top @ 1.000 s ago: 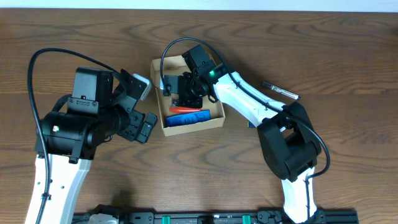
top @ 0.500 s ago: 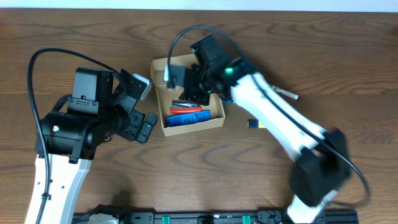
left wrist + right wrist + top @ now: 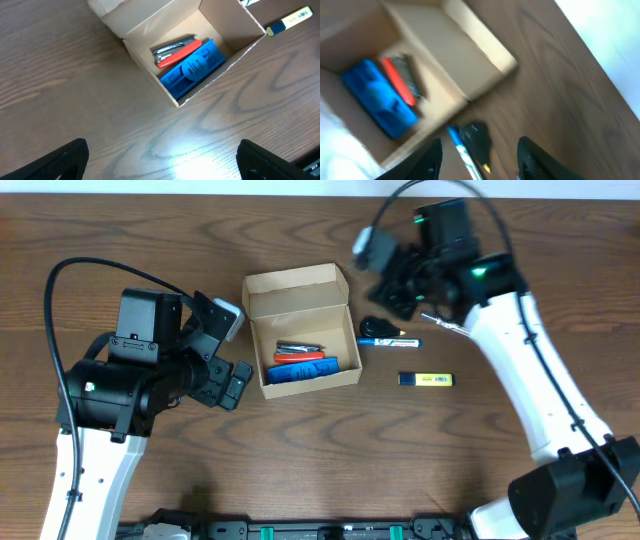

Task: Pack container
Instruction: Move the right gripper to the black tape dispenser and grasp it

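Note:
The container (image 3: 305, 370) is a tan cardboard box with its lid flap (image 3: 295, 282) standing open. Inside lie a blue item (image 3: 300, 370), a red pen (image 3: 300, 357) and a grey pen (image 3: 298, 347); the left wrist view shows the container (image 3: 220, 55) too. My left gripper (image 3: 232, 350) is open just left of the box, above bare wood (image 3: 162, 167). To the box's upper right my right gripper (image 3: 392, 292) hovers open and empty. In its blurred wrist view, the right gripper (image 3: 480, 165) is above a black object (image 3: 476, 140) and a blue-white pen (image 3: 462, 150).
Right of the box, the black object (image 3: 375, 326), the blue-white pen (image 3: 390, 341) and a yellow marker (image 3: 426, 379) lie on the wooden table. A silver-white pen (image 3: 447, 323) lies partly under my right arm. The yellow marker (image 3: 290, 19) also shows in the left wrist view.
My right gripper has come out of the box and swung up and to the right, so the box's inside now shows fully. My left arm has not moved.

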